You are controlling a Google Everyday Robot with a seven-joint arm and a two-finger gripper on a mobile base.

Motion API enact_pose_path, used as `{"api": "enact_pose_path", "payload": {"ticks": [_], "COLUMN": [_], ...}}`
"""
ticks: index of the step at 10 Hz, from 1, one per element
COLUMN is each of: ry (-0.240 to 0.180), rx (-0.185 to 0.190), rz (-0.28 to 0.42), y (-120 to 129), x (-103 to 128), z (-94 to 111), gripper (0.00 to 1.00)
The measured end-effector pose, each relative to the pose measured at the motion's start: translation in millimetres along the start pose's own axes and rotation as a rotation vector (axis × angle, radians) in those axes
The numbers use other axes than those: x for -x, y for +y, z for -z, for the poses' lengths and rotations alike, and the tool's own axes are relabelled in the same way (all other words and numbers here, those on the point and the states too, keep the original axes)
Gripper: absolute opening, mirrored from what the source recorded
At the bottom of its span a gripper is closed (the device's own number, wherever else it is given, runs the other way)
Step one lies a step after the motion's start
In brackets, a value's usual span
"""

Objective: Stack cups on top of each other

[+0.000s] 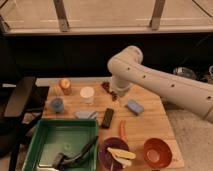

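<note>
A light blue cup (57,104) stands upright at the left of the wooden table (145,125). A white cup (87,94) stands upright to its right, apart from it. My white arm reaches in from the right and bends down over the back middle of the table. The gripper (117,95) hangs at its end, right of the white cup and close to a dark red item (107,87). It holds nothing that I can see.
An orange object (65,85) sits at the back left. A blue sponge (134,106), a black bar (107,118), a grey-blue cloth (86,114) and a red pepper (122,130) lie mid-table. In front are a green tray (35,145), purple bowl (103,156) and orange-red bowl (157,152).
</note>
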Motion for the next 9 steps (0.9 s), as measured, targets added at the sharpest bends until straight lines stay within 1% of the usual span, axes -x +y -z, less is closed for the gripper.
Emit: {"api": "enact_pose_path", "payload": {"ticks": [1,4,5,6,7,8,9], "ry": [-0.018,-0.068,-0.116,-0.179,-0.233,-0.248,-0.247], "rx": [-0.002,0.000,-0.011,-0.019,-0.025,-0.028,-0.028], "rz": [0.048,0.152,0.205,0.240,0.245,0.250,0.249], "y": [-15,-38,-46,-52,-57,-59,-59], "x": [25,81,109,129,144,151,150], "z": [-1,-3,-3,-2,-2,-1,-1], "gripper": [0.65,0.65,0.65,0.65,0.65,0.65,0.65]}}
